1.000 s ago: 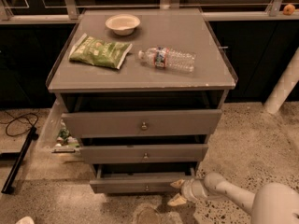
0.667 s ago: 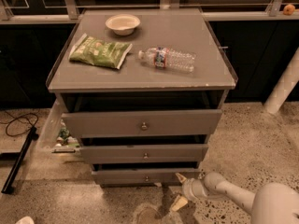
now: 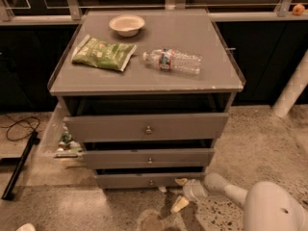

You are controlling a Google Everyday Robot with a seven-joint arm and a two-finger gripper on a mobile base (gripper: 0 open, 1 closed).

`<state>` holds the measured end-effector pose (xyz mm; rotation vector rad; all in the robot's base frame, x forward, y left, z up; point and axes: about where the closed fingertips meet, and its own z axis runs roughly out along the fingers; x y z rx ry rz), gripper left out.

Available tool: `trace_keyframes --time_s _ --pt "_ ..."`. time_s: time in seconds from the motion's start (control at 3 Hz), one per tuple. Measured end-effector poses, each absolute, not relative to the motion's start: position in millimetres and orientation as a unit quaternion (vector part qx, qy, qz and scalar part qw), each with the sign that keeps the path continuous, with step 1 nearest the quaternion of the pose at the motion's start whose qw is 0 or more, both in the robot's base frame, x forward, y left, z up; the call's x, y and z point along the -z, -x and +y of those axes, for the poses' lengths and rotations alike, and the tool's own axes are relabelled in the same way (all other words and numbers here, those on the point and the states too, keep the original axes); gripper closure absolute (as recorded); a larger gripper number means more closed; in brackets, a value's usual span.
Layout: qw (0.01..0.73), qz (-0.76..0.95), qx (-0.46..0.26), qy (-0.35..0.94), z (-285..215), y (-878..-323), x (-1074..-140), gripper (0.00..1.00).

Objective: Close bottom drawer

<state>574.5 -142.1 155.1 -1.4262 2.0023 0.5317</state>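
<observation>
The bottom drawer (image 3: 130, 180) is the slimmest grey-brown front of three, with a small round knob (image 3: 151, 182) at its centre. It sits almost flush under the middle drawer (image 3: 144, 158). My gripper (image 3: 180, 192) is low at the drawer's right end, on the white arm (image 3: 226, 191) that reaches in from the lower right. Its cream fingertips (image 3: 181, 181) are spread apart and hold nothing; the upper one touches or nearly touches the drawer front.
The top drawer (image 3: 144, 126) and the middle drawer stand slightly out. On the cabinet top lie a bowl (image 3: 126, 24), a green bag (image 3: 103, 53) and a water bottle (image 3: 172, 61). A clear bin (image 3: 60, 138) and a black cable (image 3: 19, 129) are at the left, a white post (image 3: 291, 90) at the right.
The bottom drawer has slid in from well pulled out to almost flush. My gripper has followed it toward the cabinet.
</observation>
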Motion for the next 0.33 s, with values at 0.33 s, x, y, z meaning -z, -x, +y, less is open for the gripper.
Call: trace_keyframes --time_s 0.33 --pt "0.308 0.757 -0.201 0.539 -142.0 -574.3 -155.1 0.0"
